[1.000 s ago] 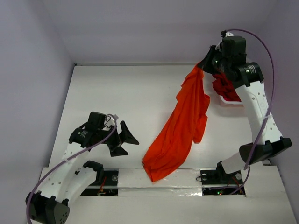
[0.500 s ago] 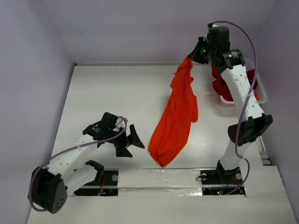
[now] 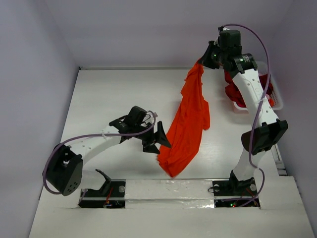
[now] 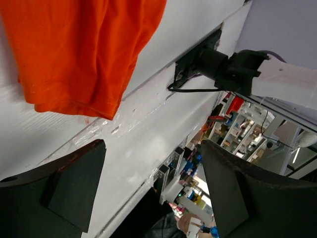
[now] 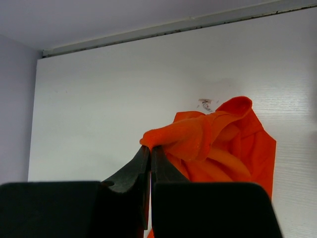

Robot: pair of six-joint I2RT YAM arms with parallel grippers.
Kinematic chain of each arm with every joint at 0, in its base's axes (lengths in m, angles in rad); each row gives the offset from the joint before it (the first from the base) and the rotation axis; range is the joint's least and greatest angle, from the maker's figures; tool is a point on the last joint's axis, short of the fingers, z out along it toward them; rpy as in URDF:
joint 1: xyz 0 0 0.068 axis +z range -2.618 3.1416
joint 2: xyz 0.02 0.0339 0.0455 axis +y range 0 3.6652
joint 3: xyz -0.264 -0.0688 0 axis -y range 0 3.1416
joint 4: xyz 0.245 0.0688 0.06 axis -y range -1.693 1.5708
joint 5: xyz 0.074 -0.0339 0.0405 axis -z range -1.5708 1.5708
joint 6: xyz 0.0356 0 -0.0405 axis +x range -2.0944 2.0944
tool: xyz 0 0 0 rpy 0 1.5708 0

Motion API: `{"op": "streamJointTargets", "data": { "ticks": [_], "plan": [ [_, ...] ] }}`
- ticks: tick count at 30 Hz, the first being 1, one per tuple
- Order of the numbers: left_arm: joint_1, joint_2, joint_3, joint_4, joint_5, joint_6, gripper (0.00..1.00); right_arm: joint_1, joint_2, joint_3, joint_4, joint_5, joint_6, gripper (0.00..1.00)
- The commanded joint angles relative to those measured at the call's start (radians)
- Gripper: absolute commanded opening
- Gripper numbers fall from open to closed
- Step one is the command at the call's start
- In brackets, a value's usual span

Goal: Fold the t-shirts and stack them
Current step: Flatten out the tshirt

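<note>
The bright orange t-shirt hangs in a long strip from my right gripper, which is raised at the back right and shut on a bunched fold of it. Its lower end rests on the table near the front. My left gripper is open and empty, just left of the shirt's lower end; in the left wrist view the orange hem lies ahead of the open jaws. Dark red t-shirts lie in the white basket at the right, partly hidden by the right arm.
The white table is closed in by pale walls at the back and sides. The arm bases and a metal rail run along the near edge. The basket stands at the table's right edge.
My left gripper has swung right and forward, from the table's left to beside the shirt's lower end. My right gripper came down a little and shifted slightly left; the shirt hangs narrower.
</note>
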Motion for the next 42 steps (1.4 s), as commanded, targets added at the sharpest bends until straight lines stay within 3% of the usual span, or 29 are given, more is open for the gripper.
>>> {"op": "streamJointTargets", "data": {
  "ticks": [1,9,14,19,26,31,36,42],
  "plan": [
    [-0.004,-0.039,0.037,-0.026,0.0,-0.011,0.74,0.008,-0.029,-0.003,0.073,0.014,-0.023,0.0],
    [-0.066,0.027,0.008,-0.044,-0.045,0.018,0.79,0.008,-0.008,-0.002,0.097,0.003,-0.008,0.0],
    [-0.113,0.102,0.109,-0.228,-0.271,0.138,0.74,0.008,-0.012,-0.004,0.097,0.009,-0.017,0.0],
    [-0.124,0.102,0.123,-0.276,-0.365,0.161,0.7,0.008,-0.02,-0.005,0.097,0.012,-0.02,0.0],
    [-0.15,0.096,0.112,-0.221,-0.318,0.138,0.61,0.008,-0.011,0.01,0.093,0.005,-0.017,0.0],
    [-0.19,0.114,0.135,-0.162,-0.264,0.133,0.66,0.008,-0.014,0.004,0.096,0.009,-0.02,0.0],
    [-0.268,0.159,0.176,-0.165,-0.295,0.152,0.66,0.008,-0.012,0.007,0.094,0.009,-0.022,0.0],
    [-0.288,0.203,0.178,-0.202,-0.375,0.173,0.57,0.008,-0.017,0.01,0.094,0.006,-0.02,0.0]
  ]
}}
